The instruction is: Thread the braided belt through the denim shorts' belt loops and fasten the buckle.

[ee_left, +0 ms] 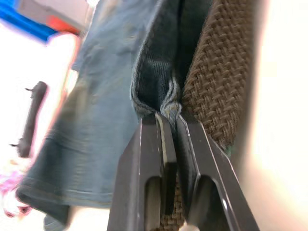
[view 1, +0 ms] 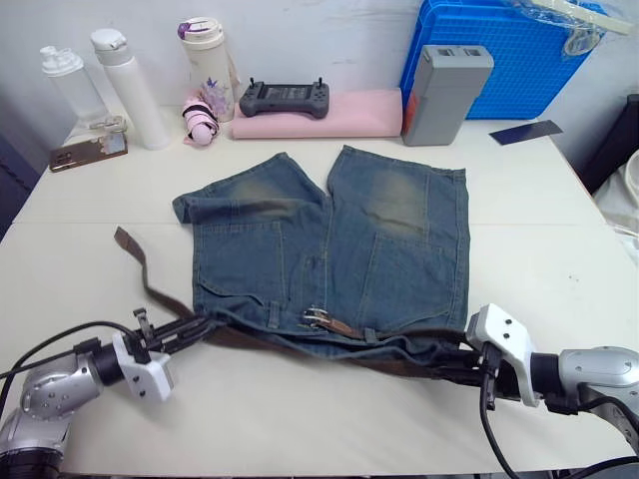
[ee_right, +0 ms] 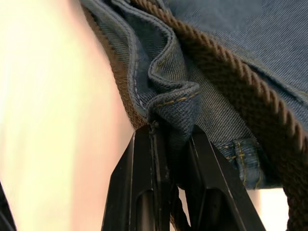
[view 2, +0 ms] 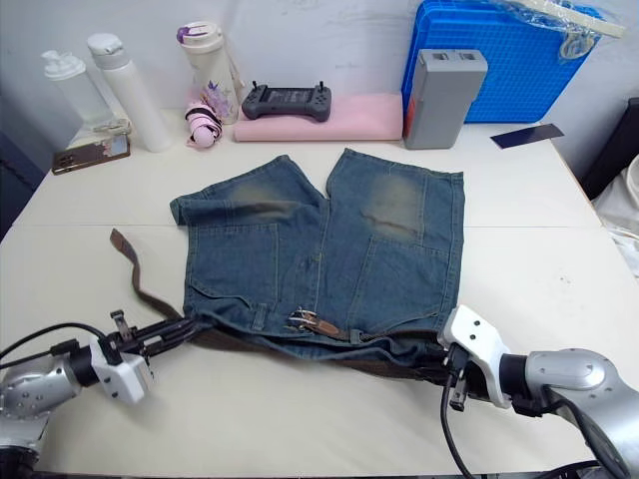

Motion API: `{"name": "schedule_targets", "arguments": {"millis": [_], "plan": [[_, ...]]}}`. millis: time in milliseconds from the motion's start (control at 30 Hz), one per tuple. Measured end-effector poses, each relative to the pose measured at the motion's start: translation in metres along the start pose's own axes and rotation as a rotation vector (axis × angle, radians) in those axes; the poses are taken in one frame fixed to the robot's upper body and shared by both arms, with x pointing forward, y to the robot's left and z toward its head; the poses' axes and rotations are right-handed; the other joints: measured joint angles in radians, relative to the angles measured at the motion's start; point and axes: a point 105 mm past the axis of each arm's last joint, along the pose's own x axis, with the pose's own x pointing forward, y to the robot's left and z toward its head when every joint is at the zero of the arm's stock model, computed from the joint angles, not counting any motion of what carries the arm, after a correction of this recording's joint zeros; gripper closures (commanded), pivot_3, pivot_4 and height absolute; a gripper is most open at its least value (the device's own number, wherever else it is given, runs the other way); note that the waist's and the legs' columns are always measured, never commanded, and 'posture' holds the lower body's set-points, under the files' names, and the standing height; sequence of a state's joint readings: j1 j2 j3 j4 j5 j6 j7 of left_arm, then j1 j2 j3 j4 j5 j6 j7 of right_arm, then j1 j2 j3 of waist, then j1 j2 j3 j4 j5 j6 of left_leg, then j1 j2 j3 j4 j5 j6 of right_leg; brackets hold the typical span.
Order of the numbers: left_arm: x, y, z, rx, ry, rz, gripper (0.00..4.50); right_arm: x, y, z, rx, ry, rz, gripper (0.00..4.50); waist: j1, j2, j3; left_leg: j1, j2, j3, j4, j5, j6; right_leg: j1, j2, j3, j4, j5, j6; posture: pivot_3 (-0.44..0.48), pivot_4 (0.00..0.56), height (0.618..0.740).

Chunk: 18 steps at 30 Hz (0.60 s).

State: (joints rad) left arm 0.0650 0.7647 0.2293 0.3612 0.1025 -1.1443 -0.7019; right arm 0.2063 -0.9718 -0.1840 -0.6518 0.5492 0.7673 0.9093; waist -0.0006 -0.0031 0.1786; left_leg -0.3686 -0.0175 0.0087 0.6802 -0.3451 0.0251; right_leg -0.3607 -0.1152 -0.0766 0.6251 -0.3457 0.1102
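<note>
Both black two-fingered grippers sit nearest, the left gripper point(view 1: 190, 327) and the right gripper point(view 1: 451, 357), each pinching the waistband edge of the faded blue denim shorts point(view 1: 329, 249), seemingly to hold it taut on the white bench point(view 1: 519, 200). Between and just beside them, along that waistband, runs the dark brown braided belt point(view 1: 300, 344), its silver rectangular buckle point(view 1: 316, 318) lying midway and its tan tail trailing past the left gripper.

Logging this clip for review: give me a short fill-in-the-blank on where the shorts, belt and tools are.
1. The left tool pinches a fold of the ____ beside the braided belt.
2. The buckle lies at the shorts' ____.
3. The belt's free tan end trails on the table to the robot's ____.
4. The game controller rests on ____ folded cloth.

Missing: denim shorts; waistband; left; pink
</note>
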Motion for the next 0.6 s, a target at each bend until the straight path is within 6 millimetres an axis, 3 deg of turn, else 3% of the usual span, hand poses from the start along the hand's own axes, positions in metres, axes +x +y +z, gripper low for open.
{"name": "schedule_targets", "arguments": {"millis": [167, 233, 267, 433, 500, 600], "plan": [[-0.009, -0.001, -0.004, -0.098, 0.031, -0.044, 1.18, -0.008, -0.003, 0.001, 0.032, -0.009, 0.011, 1.12, 0.0, 0.0, 0.0, 0.0, 0.0, 0.0, 0.0, -0.001, 0.001, 0.001, 0.0, -0.001, 0.0, 0.0, 0.0, 0.0, 0.15, 0.739], [-0.011, -0.004, 0.002, -0.227, 0.038, -0.151, 0.34, -0.016, 0.005, 0.012, 0.048, -0.057, 0.09, 0.2, -0.001, 0.0, 0.0, 0.0, 0.0, -0.001, 0.0, -0.001, 0.001, 0.002, 0.0, -0.001, -0.002, 0.0, 0.0, 0.0, 0.15, 0.739], [-0.013, -0.005, 0.005, -0.281, 0.048, -0.216, 0.01, -0.021, 0.008, 0.018, 0.048, -0.079, 0.122, 0.0, -0.001, 0.0, 0.0, 0.0, 0.001, -0.001, 0.001, -0.001, 0.001, 0.003, 0.0, -0.001, -0.002, 0.0, 0.0, 0.0, 0.15, 0.739], [-0.018, 0.008, 0.026, -0.603, 0.054, -0.425, 0.01, -0.034, 0.016, 0.054, 0.014, -0.214, 0.229, 0.0, -0.006, 0.002, 0.001, 0.001, 0.002, -0.002, 0.0, -0.001, 0.001, 0.004, 0.0, 0.0, -0.005, 0.0, -0.001, 0.0, 0.15, 0.739], [-0.015, 0.028, 0.031, -0.735, 0.031, -0.417, 0.01, -0.034, 0.007, 0.068, -0.015, -0.265, 0.193, 0.0, -0.004, 0.002, 0.001, 0.001, 0.002, -0.002, 0.001, -0.001, 0.0, 0.004, 0.0, 0.0, -0.006, 0.0, -0.001, 0.0, 0.15, 0.739], [-0.002, 0.073, 0.035, -0.834, -0.037, -0.318, 0.01, -0.019, -0.019, 0.082, -0.02, -0.289, 0.071, 0.0, -0.004, 0.004, 0.002, 0.001, 0.002, -0.002, 0.001, 0.0, -0.001, 0.002, 0.0, 0.0, -0.005, -0.001, -0.002, 0.0, 0.15, 0.739]]}}
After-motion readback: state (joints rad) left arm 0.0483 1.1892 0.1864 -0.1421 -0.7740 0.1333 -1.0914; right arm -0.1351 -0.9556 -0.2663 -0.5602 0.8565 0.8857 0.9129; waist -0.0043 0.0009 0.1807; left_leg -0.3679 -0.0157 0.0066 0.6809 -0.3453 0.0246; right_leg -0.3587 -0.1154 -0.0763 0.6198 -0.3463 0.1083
